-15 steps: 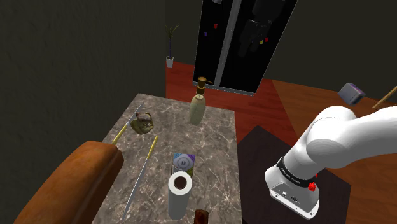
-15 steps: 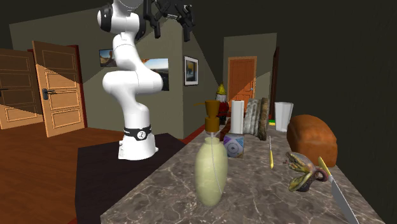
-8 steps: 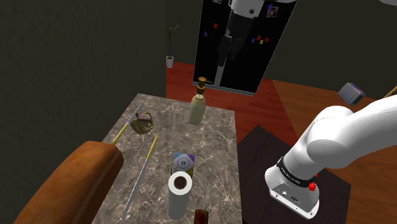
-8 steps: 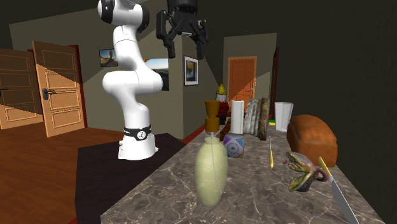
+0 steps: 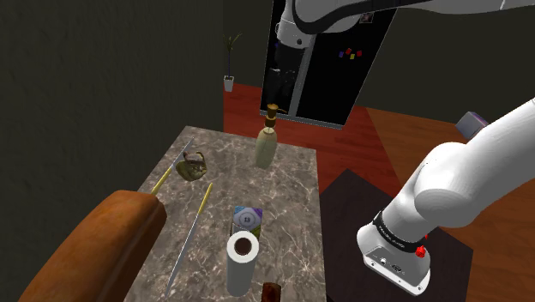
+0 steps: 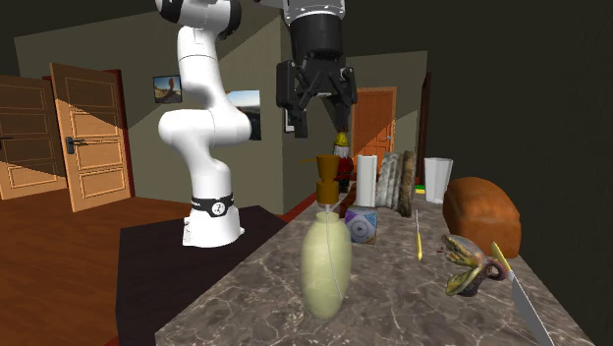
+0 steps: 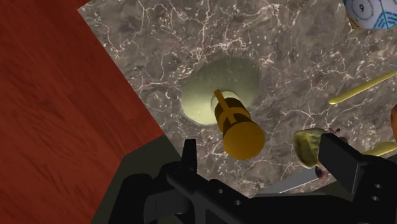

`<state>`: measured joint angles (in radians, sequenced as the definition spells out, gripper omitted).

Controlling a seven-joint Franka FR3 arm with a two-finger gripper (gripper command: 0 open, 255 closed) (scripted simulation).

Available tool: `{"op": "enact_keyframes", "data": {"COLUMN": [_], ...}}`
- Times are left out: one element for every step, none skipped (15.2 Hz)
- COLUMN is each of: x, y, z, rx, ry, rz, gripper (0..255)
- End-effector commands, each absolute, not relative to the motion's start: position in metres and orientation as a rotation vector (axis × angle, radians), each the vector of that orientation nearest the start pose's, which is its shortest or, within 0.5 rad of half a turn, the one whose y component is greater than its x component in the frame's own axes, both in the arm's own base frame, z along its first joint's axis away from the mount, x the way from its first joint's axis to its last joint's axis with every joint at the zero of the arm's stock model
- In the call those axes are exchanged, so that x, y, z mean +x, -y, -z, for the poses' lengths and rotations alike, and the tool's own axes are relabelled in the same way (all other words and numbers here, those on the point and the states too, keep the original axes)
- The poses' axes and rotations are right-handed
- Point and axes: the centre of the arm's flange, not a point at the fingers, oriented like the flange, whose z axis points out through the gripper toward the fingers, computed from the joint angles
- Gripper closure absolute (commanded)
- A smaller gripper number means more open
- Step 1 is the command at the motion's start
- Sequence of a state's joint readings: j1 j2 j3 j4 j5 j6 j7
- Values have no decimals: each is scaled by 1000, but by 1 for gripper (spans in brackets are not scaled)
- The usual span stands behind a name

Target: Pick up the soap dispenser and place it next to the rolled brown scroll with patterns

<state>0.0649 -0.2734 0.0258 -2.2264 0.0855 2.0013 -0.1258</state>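
The soap dispenser is a pale green bottle with a golden-brown pump, standing upright at the far end of the marble table. It is nearest the camera in the second exterior view. My gripper hangs open a short way above the pump, touching nothing. In the shoulder view the gripper is dark against the black fridge. The wrist view looks straight down on the dispenser, with the pump between and beyond the fingertips. The rolled brown scroll stands at the table's other end, beside the paper roll.
A white paper roll, a blue-patterned box, a brown loaf, two knives with yellow handles and a small olive object share the table. A white cup stands by the scroll. A black fridge rises behind the table.
The arm has swung out over the table's far end. The open gripper has come down from high up to just above the dispenser's pump. Nothing on the table has moved.
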Motion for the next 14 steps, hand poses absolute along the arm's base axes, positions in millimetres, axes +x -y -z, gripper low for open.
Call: {"op": "enact_keyframes", "data": {"x": [490,490,490,490,491,491,491,491,491,491,491,491,491,491], "y": [-49,-49,-50,-50,-50,-51,-51,-52,-52,-52,-52,-52,-52,-52], "z": [-475,-470,-465,-459,-454,-449,-444,-438,-435,-435,-435,-435,-435,-435], "rx": [-3051,-3051,-3051,-3051,-3051,-3051,-3051,-3051,-3051,-3051,-3051,-3051,-3051,-3051], "ry": [297,297,297,297,297,297,297,297,297,297,297,297,297,297], "rz": [70,70,70,70,70,70,70,70,70,70,70,70,70,70], "gripper": [0,0,0,0,0,0,0,0,0,0,0,0,0,0]}}
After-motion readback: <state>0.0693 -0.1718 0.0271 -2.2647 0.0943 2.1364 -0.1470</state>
